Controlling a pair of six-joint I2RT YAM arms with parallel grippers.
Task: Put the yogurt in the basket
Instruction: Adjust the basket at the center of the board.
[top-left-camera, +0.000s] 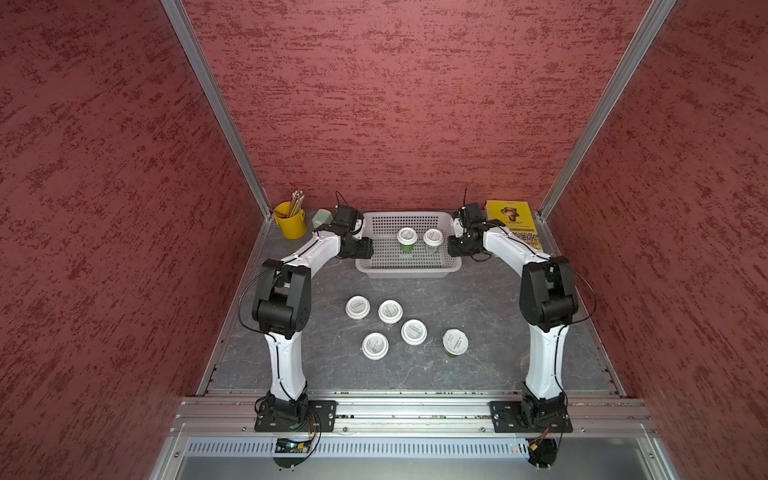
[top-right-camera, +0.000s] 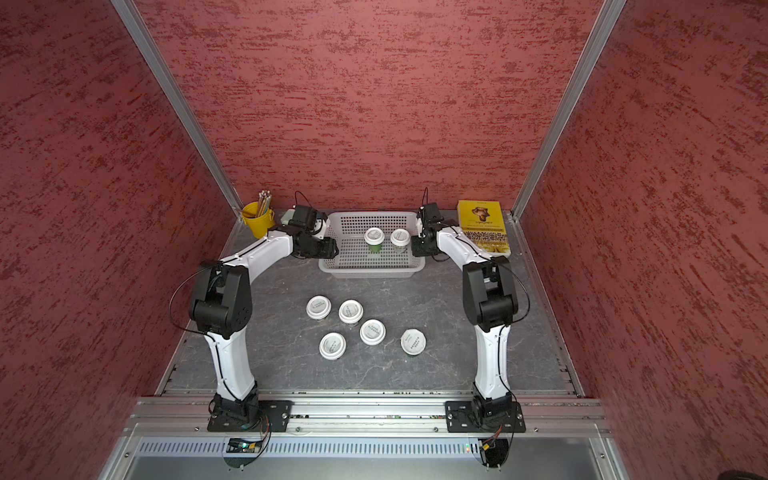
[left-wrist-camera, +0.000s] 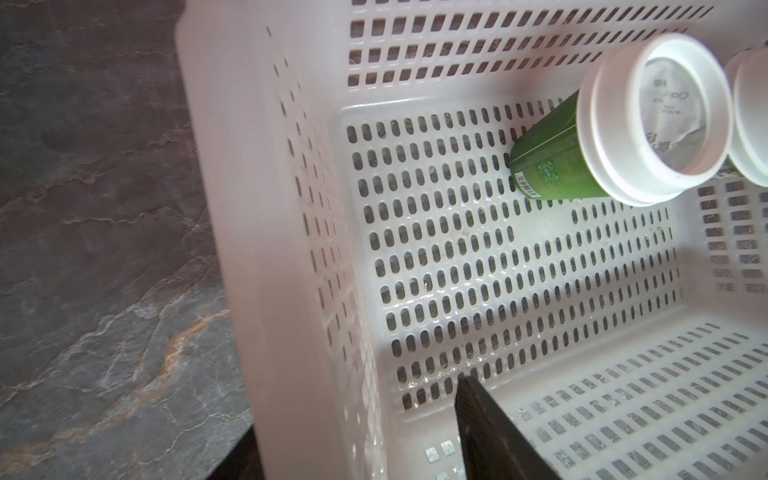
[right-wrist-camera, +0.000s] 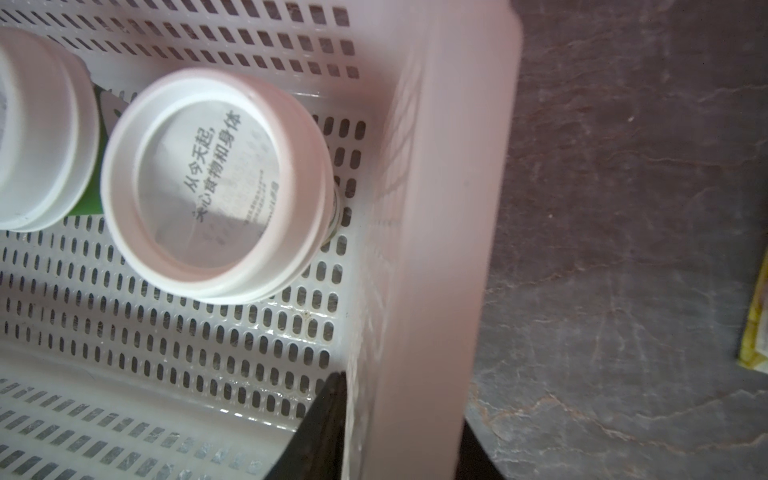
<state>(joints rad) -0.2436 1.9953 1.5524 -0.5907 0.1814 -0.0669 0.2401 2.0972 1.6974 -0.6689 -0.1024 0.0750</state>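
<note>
The right gripper (right-wrist-camera: 403, 415) clamps one basket (top-left-camera: 407, 271) end wall, the left gripper (left-wrist-camera: 353, 415) straddles the other, its grip unclear, with two yogurt cups (top-left-camera: 407, 236) between them.

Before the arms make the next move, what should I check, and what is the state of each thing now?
1. Right hand shut on the basket wall: ok, one finger inside, one outside.
2. Left hand gripping the opposite wall: cannot tell; it straddles the wall, but the inner finger looks apart from it.
3. Two cups in the basket upright: ok.
4. All yogurt inside: not ok; five cups stand outside it on the table.
5. Free basket floor for more: ok.
</note>
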